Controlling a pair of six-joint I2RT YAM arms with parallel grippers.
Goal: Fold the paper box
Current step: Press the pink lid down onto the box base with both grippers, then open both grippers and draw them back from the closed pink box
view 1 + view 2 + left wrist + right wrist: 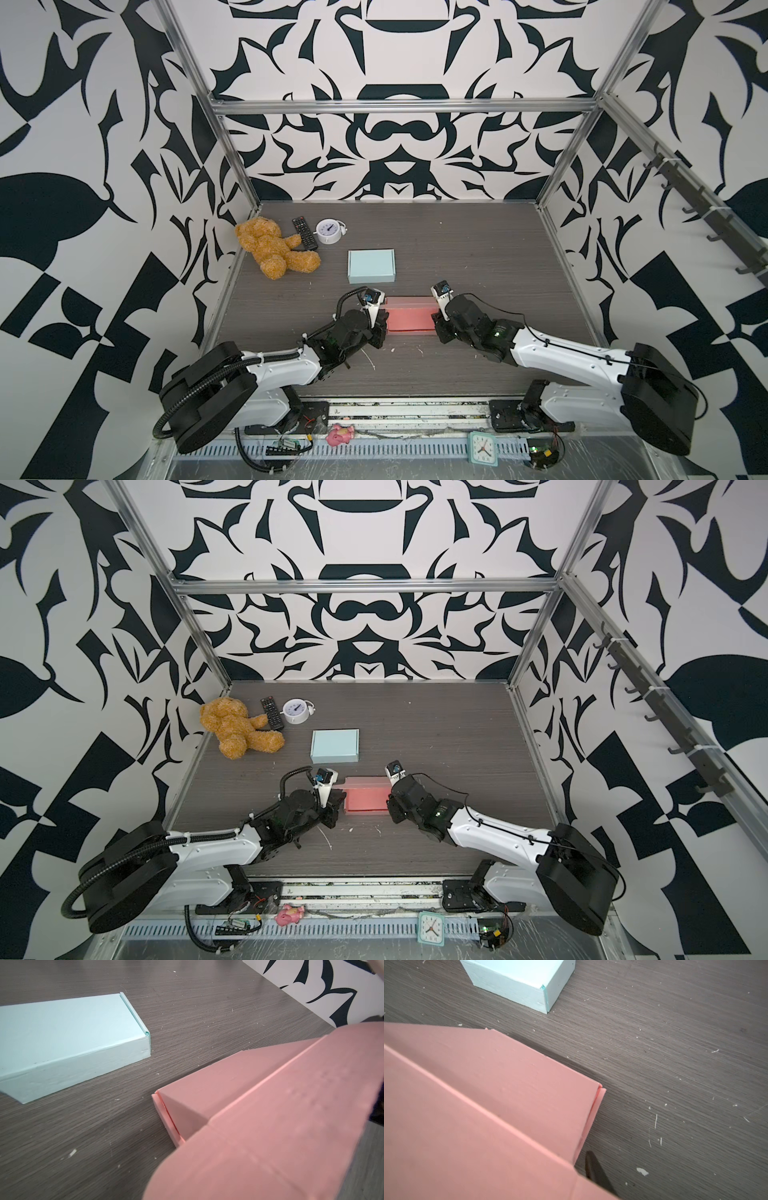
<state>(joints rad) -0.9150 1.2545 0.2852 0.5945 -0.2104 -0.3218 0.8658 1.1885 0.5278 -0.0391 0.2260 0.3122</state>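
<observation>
The pink paper box [409, 318] [365, 798] lies on the table between my two grippers. Its lid [270, 1126] [467, 1115] slants up over the body. At the box's left end, my left gripper [383, 326] [338, 802] is shut on the lid's side flap, which hides its fingers in the left wrist view. My right gripper [436, 322] [390, 802] is at the right end of the box. One of its dark fingers [593, 1167] shows just clear of the lid's edge. The other is hidden under the pink paper.
A folded light blue box [371, 266] [68, 1043] [519, 978] sits just behind the pink one. A teddy bear [272, 249], a black remote [304, 232] and a white alarm clock [328, 232] lie at the back left. Patterned walls enclose the grey table [478, 249].
</observation>
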